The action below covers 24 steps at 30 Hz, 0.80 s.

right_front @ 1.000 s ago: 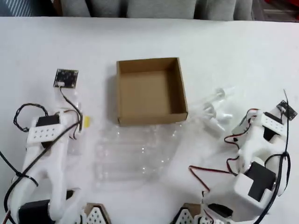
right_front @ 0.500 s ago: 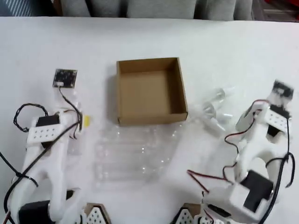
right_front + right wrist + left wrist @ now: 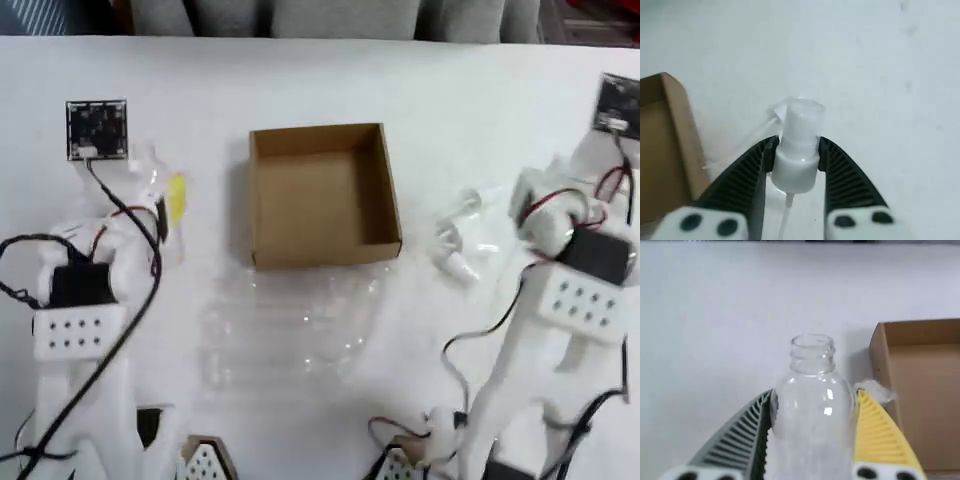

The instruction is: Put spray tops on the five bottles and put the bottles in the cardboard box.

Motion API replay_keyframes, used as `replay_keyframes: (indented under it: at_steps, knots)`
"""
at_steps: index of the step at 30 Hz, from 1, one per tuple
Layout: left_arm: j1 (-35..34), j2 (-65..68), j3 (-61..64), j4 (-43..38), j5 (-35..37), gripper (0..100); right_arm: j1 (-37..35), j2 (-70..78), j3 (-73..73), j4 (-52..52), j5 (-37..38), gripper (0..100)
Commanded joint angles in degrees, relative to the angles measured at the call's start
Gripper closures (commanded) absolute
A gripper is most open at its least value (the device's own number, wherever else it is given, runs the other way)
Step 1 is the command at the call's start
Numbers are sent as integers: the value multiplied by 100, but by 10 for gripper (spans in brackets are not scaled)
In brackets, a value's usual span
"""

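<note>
The left gripper (image 3: 813, 399) clamps a clear, capless bottle (image 3: 812, 390) left of the open cardboard box (image 3: 315, 133). The right gripper (image 3: 796, 146) pinches a white spray top (image 3: 800, 125) on the box's other side. More clear bottles (image 3: 290, 330) lie before the box, and loose spray tops (image 3: 462, 240) lie just beside it.

The left arm (image 3: 75, 335) and right arm (image 3: 580, 300) are white plastic with black motors and plates of small holes. Black and red cables (image 3: 120, 197) run to a square black camera board (image 3: 97, 130) on each wrist. The left gripper (image 3: 813, 396) has a grey ribbed finger (image 3: 737, 442) and a yellow finger (image 3: 877, 437). The right gripper (image 3: 796, 143) has black fingers (image 3: 742, 182).
</note>
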Motion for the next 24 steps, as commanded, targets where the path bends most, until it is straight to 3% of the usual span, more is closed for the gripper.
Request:
replay_keyframes:
  at_steps: [1, 7, 11, 17, 24]
  knots:
    - [523, -655, -325, -396, 105, 976, -804, -1051, -220, -391, -9, 982]
    - [1499, -1297, -273, -387, 114, 976, -1877, -2141, 308, -2642, -9, 983]
    - [2360, -1991, -18, -396, 114, 976, -2070, -2220, 369, -3662, -9, 983]
    - [3204, -3310, 774, -466, 114, 976, -2193, -2237, 360, -4620, -9, 983]
    - [3380, -4655, 2400, -1407, 114, 976, -3495, -2255, 123, -4585, -9, 983]
